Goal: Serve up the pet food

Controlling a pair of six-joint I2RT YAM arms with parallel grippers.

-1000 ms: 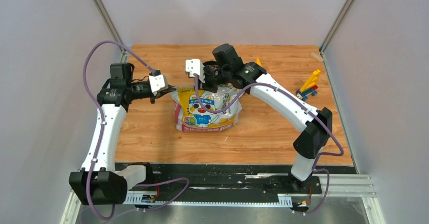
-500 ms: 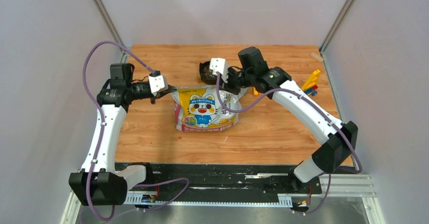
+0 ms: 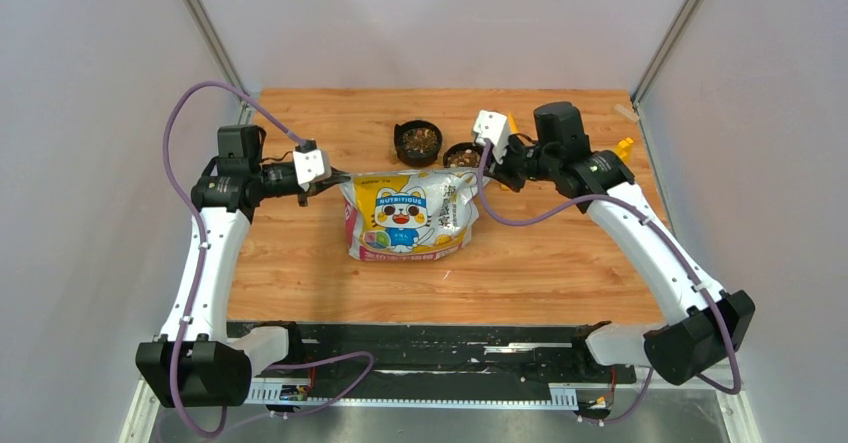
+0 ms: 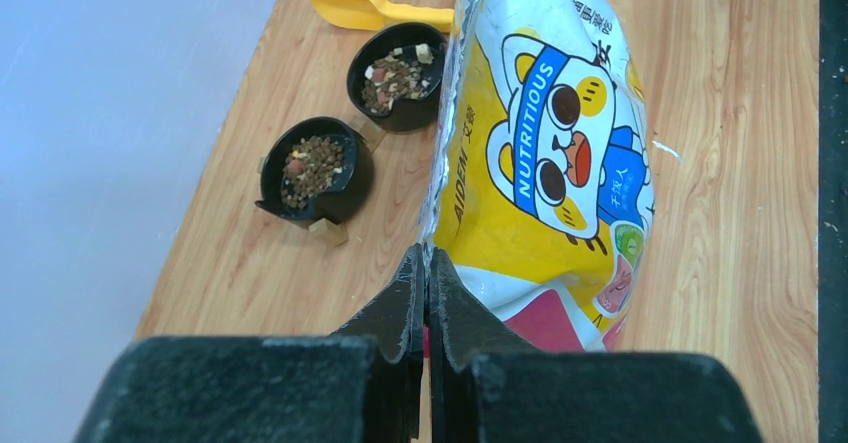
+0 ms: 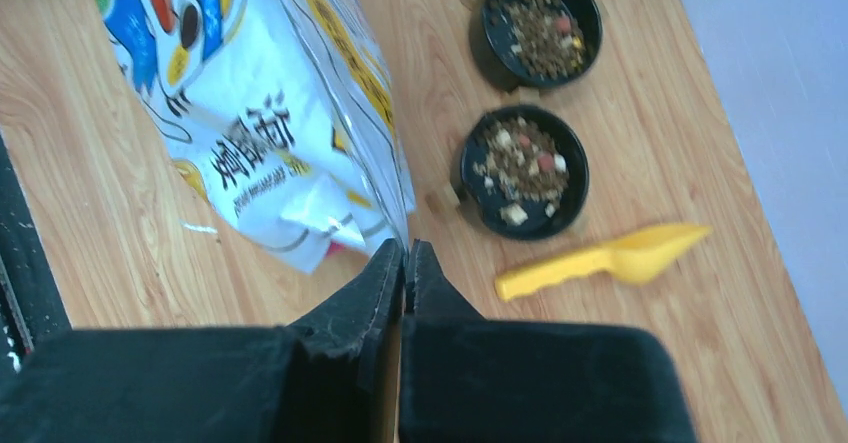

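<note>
The pet food, brown kibble, fills two black bowls (image 3: 420, 140) (image 3: 462, 156) behind the cartoon-printed bag (image 3: 410, 213). Both heaps show in the left wrist view (image 4: 312, 166) (image 4: 398, 71) and in the right wrist view (image 5: 523, 158) (image 5: 543, 28). My left gripper (image 3: 340, 175) (image 4: 427, 253) is shut on the bag's top left corner and holds the bag (image 4: 540, 163) upright. My right gripper (image 3: 483, 173) (image 5: 407, 246) is shut, with its tips at the bag's right edge (image 5: 270, 123); the bag's top edge shows between them. The yellow scoop (image 5: 600, 261) (image 4: 370, 8) lies on the table beside the bowls.
A small pile of coloured plastic pieces (image 3: 618, 153) lies at the table's right edge. Grey walls close in the left, right and back sides. A black rail (image 3: 430, 348) runs along the front edge.
My right arm swung to the right, from over the bowls to the bag's right corner, uncovering both bowls. The left arm and the bag have stayed still.
</note>
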